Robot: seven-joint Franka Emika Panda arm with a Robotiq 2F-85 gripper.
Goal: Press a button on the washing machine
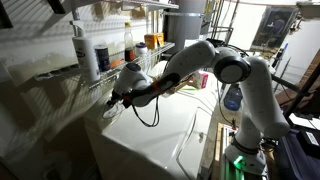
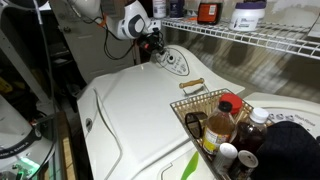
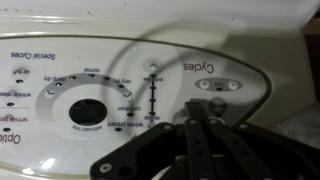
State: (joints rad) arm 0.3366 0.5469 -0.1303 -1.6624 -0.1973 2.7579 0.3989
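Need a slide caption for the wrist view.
Hand poised at the washing machine control panel, close to the Cycles buttons, round dial alongside.

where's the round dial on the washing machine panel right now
In the wrist view the round dial sits left of centre on the control panel of the washing machine, just left of the gripper.

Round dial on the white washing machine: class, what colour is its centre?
Round dial: black centre, clearest in wrist view.
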